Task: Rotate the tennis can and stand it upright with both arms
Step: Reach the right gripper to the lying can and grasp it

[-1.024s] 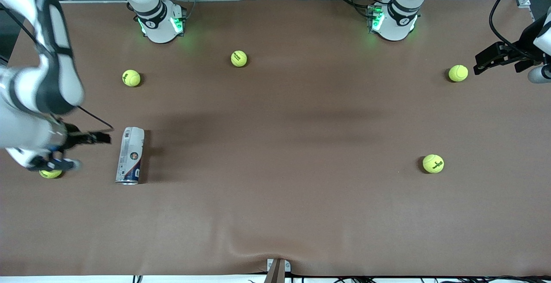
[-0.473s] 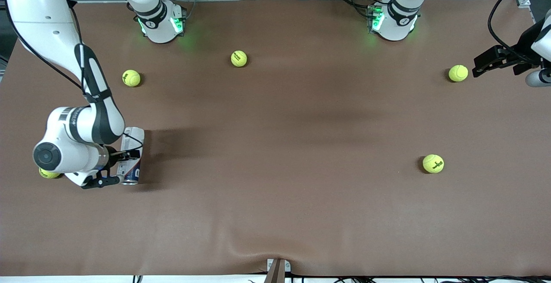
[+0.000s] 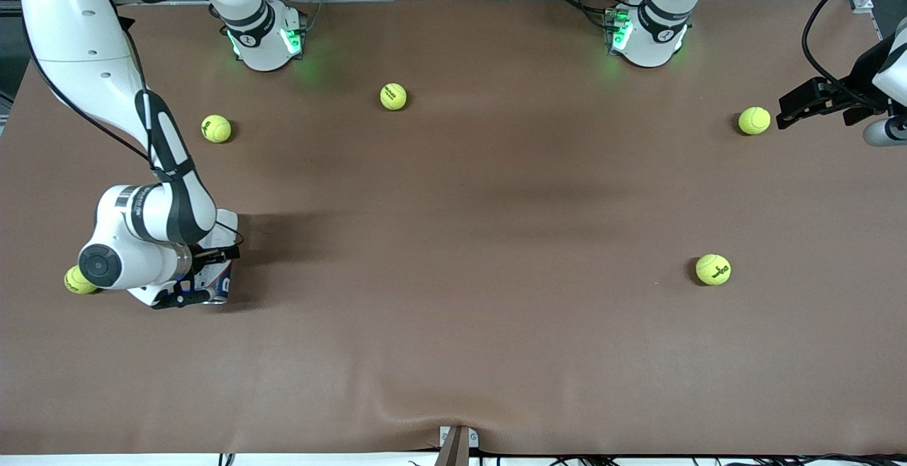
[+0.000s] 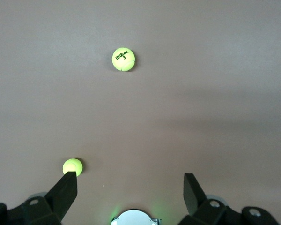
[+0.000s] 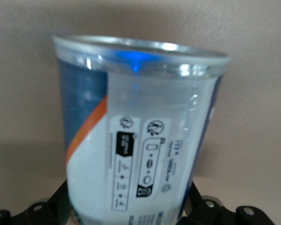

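Clear plastic can (image 3: 221, 253) lies flat on table (image 3: 453, 353) at the right arm's end, light, slippery, crushable, best gripped mid-body, right gripper (image 3: 200, 276) astride it, jaws not yet clamped; left gripper (image 3: 799, 105) waits with jaws apart.

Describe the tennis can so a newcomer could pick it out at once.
Start at the right arm's end of the brown table, where the right end effector straddles it. The tennis can lies on its side there, partly hidden under the arm. It is the only cylinder: clear plastic with a white and navy label, unlike the round yellow-green tennis balls scattered about.
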Robot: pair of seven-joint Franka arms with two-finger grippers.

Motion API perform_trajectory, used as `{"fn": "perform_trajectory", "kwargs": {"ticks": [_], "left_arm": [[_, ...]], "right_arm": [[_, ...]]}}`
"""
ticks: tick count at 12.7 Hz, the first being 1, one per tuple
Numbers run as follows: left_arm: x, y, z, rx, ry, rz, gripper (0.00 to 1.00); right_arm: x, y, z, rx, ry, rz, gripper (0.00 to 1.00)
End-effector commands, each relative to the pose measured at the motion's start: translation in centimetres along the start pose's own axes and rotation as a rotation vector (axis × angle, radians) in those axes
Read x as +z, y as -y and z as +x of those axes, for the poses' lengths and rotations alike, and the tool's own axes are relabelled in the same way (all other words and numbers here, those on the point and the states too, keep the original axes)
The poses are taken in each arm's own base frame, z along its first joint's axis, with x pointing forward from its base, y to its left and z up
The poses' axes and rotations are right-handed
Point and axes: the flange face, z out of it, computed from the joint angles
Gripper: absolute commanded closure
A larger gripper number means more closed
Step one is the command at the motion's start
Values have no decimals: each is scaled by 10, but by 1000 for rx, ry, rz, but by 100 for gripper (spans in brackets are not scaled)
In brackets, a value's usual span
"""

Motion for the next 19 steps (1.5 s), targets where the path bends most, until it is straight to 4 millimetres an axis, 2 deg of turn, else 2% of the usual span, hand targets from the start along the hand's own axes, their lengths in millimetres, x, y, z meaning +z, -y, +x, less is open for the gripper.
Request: {"fn": "perform_trajectory", "kwargs": {"ticks": [1,2,4,6,7,9,11,13,14,15,17,19], "left_arm": [[-3,1,3,15,-9,-15,0],[-3,2,3,13,-9,-13,0],[-3,2,3,13,-9,-13,0],[-3,1,3,15,-12,-13,0],[-3,1,4,13,-11,-14,0],[1,1,6,14,-3,-12,0],[2,0,7,15,-3,-13,0],[2,0,7,16,-3,-13,0],[1,0,7,16,-5,-13,0],[1,1,7,15,-5,-13,0],[1,1,7,15,-5,-13,0],[0,1,6,14,-6,-13,0]], "right_arm": [[-2,4,-4,-16,18,18,65],[-12,9,-5,-22,23,19,65],[-61,19,-15,-38,0,17,65],[-100,46,-20,-77,-23,3,64],[-118,61,-25,-98,-32,-4,63],[-170,98,-46,-149,-49,-25,63],[-217,118,-65,-172,-69,-29,63],[-264,166,-73,-243,-104,-50,61],[-274,195,-72,-287,-131,-61,61],[-274,230,-72,-338,-147,-77,61],[-247,308,-53,-463,-247,-110,59],[-199,383,-38,-577,-307,-128,55]]}}
